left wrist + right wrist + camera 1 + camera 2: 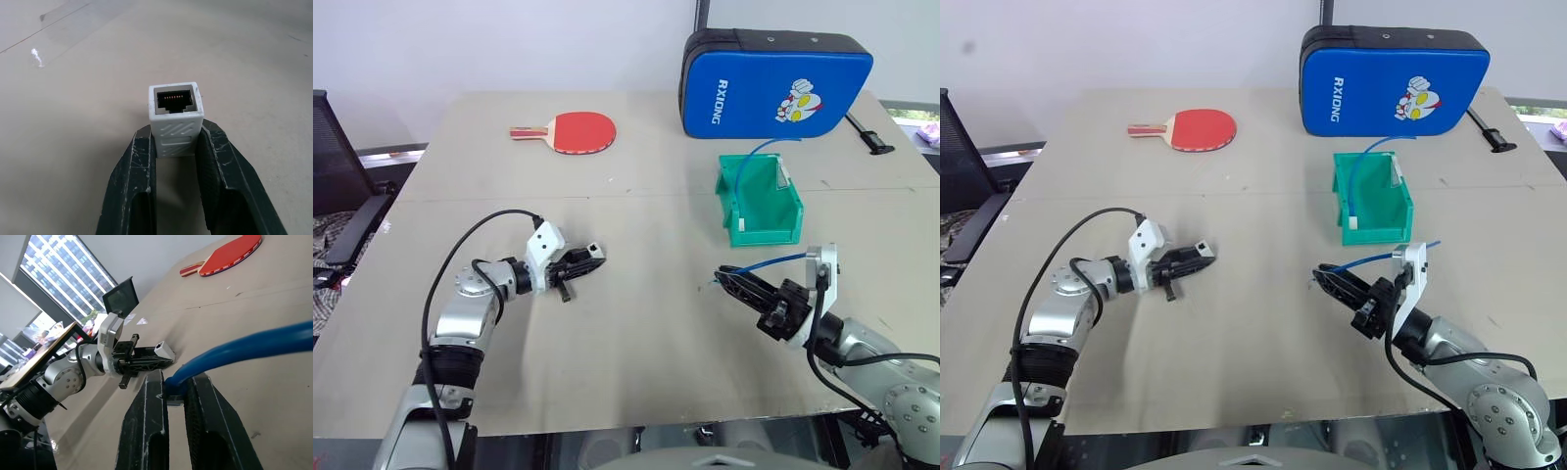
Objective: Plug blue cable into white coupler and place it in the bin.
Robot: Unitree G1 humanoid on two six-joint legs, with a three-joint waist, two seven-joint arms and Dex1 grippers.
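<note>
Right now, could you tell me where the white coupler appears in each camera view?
Left eye: white coupler at left gripper's tip, left of centre.
Right eye: coupler, same place.
Left wrist: clamped between the fingers, socket facing the camera.
Right wrist: at the far gripper's tip.
Shared landmark: red paddle.

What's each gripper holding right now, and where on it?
Left gripper clamps the white coupler by its sides, socket facing out. Right gripper pinches the blue cable near its plug end.

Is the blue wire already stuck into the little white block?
No, the white coupler sits in the left gripper with its socket empty, and the blue cable is held apart in the right gripper.
</note>
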